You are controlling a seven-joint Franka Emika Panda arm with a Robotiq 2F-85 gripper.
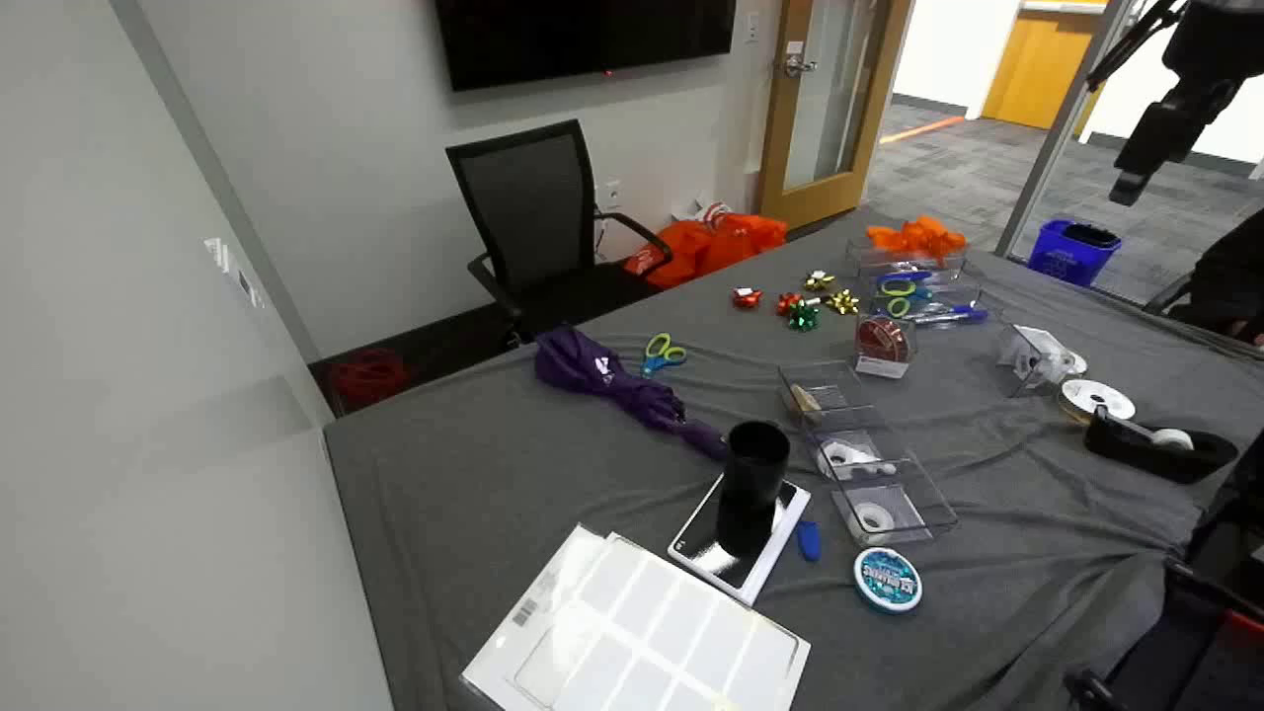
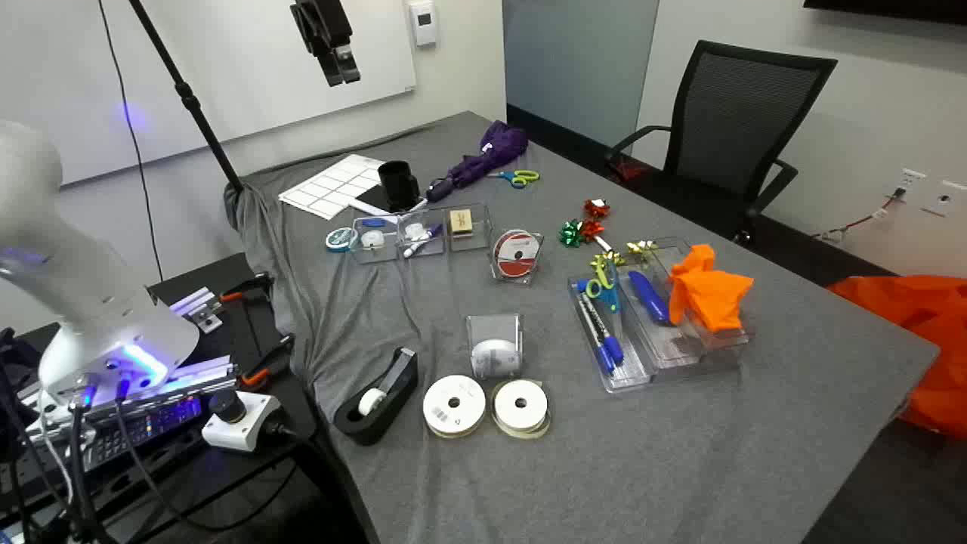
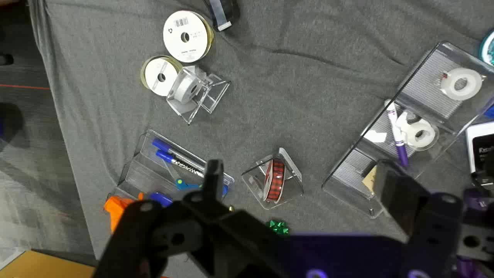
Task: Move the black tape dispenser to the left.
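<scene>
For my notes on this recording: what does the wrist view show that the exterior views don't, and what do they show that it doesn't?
Only the wrist view: the gripper plainly open, its fingers spread wide; from outside, that gap can't be made out.

Only the exterior views: the black tape dispenser in full, the mesh chair, the loose scissors and the white gridded sheet.

Both: the red ribbon roll, the clear marker tray, and one end of the dispenser.

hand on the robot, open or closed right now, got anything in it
Hand: open, jaws wide apart in the wrist view, holding nothing.
</scene>
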